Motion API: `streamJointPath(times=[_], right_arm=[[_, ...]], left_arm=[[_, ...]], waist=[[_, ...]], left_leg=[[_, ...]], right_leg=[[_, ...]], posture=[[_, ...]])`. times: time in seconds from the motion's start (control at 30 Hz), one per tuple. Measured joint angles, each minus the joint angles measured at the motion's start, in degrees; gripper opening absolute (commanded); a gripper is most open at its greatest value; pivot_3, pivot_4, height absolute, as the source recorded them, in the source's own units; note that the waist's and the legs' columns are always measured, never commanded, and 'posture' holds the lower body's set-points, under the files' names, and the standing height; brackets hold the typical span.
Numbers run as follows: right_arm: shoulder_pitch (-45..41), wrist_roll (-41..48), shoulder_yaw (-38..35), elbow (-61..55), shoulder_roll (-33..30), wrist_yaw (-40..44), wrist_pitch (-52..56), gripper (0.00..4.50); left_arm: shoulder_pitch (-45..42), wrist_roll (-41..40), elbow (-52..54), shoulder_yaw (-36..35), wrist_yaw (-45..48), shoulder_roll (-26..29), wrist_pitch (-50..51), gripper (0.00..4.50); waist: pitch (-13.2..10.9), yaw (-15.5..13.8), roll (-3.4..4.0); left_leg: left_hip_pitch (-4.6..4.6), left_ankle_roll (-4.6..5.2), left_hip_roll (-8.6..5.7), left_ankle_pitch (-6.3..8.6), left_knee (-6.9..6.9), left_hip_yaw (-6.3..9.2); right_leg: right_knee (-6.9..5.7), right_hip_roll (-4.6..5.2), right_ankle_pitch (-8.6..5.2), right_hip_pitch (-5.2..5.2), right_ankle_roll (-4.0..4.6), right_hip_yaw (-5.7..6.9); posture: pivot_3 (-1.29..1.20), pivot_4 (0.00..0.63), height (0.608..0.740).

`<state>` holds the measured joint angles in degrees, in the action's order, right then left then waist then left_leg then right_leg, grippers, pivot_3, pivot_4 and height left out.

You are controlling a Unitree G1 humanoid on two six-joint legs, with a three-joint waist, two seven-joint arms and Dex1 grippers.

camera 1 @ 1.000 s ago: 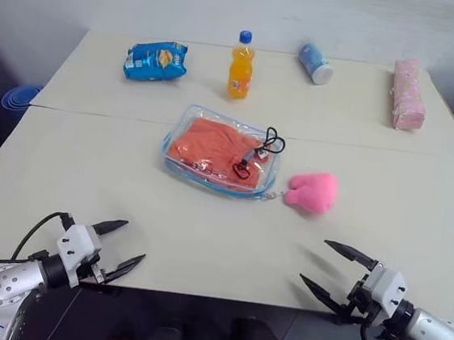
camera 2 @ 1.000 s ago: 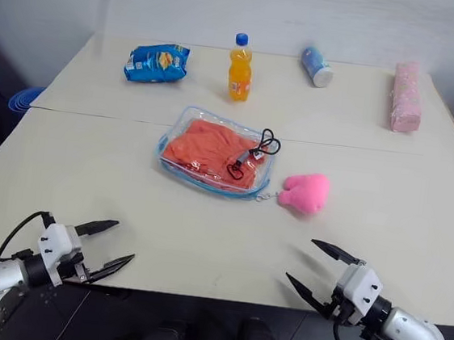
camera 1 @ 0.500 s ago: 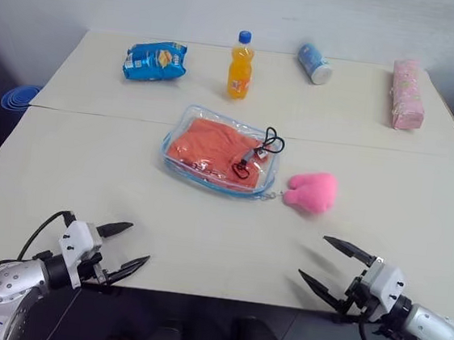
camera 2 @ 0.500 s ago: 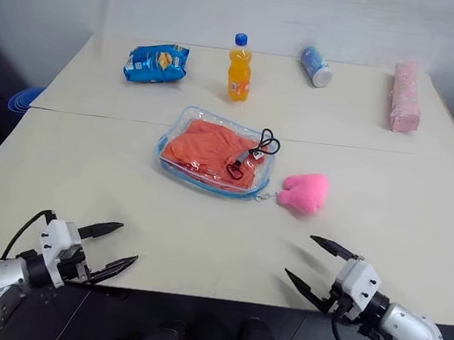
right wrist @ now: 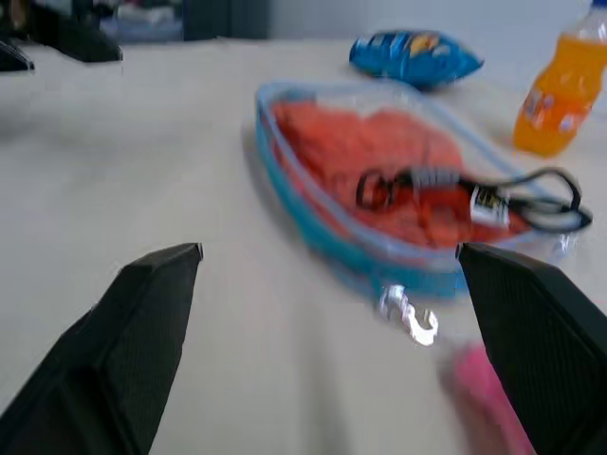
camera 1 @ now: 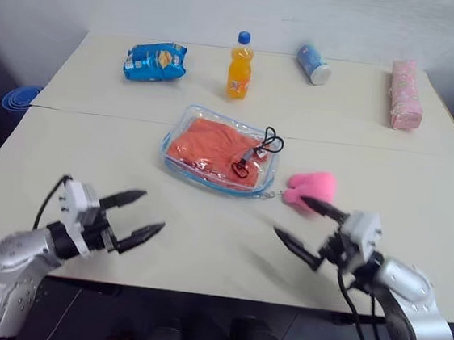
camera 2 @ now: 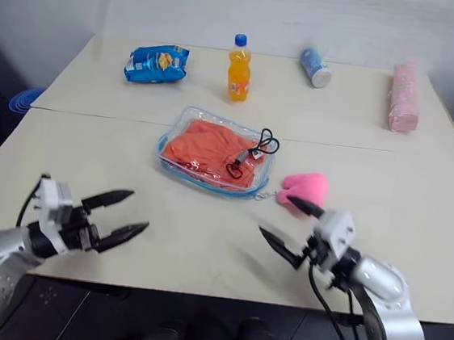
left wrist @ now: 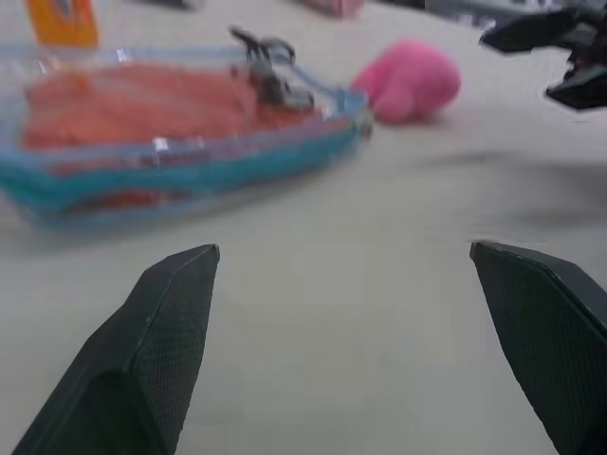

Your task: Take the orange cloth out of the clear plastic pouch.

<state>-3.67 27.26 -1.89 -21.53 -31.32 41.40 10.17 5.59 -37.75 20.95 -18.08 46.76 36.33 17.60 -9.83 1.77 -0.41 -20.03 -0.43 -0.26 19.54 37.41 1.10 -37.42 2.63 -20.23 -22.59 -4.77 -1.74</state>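
Note:
The clear plastic pouch (camera 1: 209,182), edged in light blue, lies flat at the table's middle with the orange cloth (camera 1: 209,144) folded inside it. A black strap (camera 1: 266,142) rests on the pouch's right end, and a pink plush charm (camera 1: 310,188) lies beside it on a small chain. My left gripper (camera 1: 154,211) hovers open over the near left of the table, aimed at the pouch. My right gripper (camera 1: 289,215) is open just in front of the plush. The left wrist view shows the cloth (left wrist: 142,100) ahead to the left, well beyond the fingers.
Along the far side of the table are a blue snack bag (camera 1: 156,59), an upright orange drink bottle (camera 1: 240,66), a can on its side (camera 1: 314,64) and a pink box (camera 1: 406,93). A seam crosses the table just behind the pouch.
Both grippers have risen from the table's near edge and come forward and inward toward the pouch, still open. The pouch and the other things have not moved.

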Motion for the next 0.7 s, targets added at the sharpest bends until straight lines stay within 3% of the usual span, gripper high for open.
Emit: streamJointPath(times=[0.1,0.23,0.37,0.5,0.7], right_arm=[[-11.9,-0.5,3.4,0.7,2.8,-8.2,13.2,4.5],[-25.6,-5.3,7.1,12.1,9.9,-16.7,23.8,4.5],[-36.4,-9.3,8.2,26.8,16.0,-22.1,27.3,4.5],[-45.3,-11.7,7.5,39.5,21.1,-24.7,27.9,4.5],[-49.1,-13.0,5.9,49.7,24.5,-24.1,24.7,2.54]], left_arm=[[-2.4,-0.4,-0.8,-0.2,-1.1,-0.2,1.0,4.46],[-2.1,0.6,-2.0,1.1,-0.1,-0.4,0.7,4.46],[-1.3,1.9,-3.4,2.5,0.5,-1.2,0.2,4.46],[-0.9,3.1,-4.6,3.0,0.9,-2.0,-1.2,4.46],[-1.1,4.5,-6.1,4.7,1.1,-2.9,-2.6,4.5]], waist=[[0.0,0.3,0.01],[0.0,0.1,-0.03],[0.0,0.2,-0.01],[0.0,0.5,-0.02],[0.0,0.9,-0.02]], left_leg=[[-0.11,-0.33,-0.01,-0.2,0.01,-0.04],[-0.37,-0.37,0.0,-0.22,0.0,-0.05],[-1.32,-0.35,-0.03,-0.21,0.47,-0.11],[-1.37,-0.33,-0.03,-0.19,0.6,-0.11],[-1.37,-0.31,-0.03,-0.19,0.62,-0.1]], right_leg=[[-0.13,-0.03,0.0,-0.24,0.0,-0.06],[-0.29,-0.06,0.0,-0.65,0.0,-0.06],[-0.52,-0.05,0.01,-1.43,-0.02,-0.08],[-0.6,-0.04,0.03,-1.46,-0.04,-0.05],[-0.88,-0.04,0.03,-1.45,-0.05,-0.05]], posture=[[0.0,0.15,0.74],[0.0,0.15,0.74],[0.0,0.15,0.74],[0.0,0.15,0.74],[0.0,0.15,0.74]])
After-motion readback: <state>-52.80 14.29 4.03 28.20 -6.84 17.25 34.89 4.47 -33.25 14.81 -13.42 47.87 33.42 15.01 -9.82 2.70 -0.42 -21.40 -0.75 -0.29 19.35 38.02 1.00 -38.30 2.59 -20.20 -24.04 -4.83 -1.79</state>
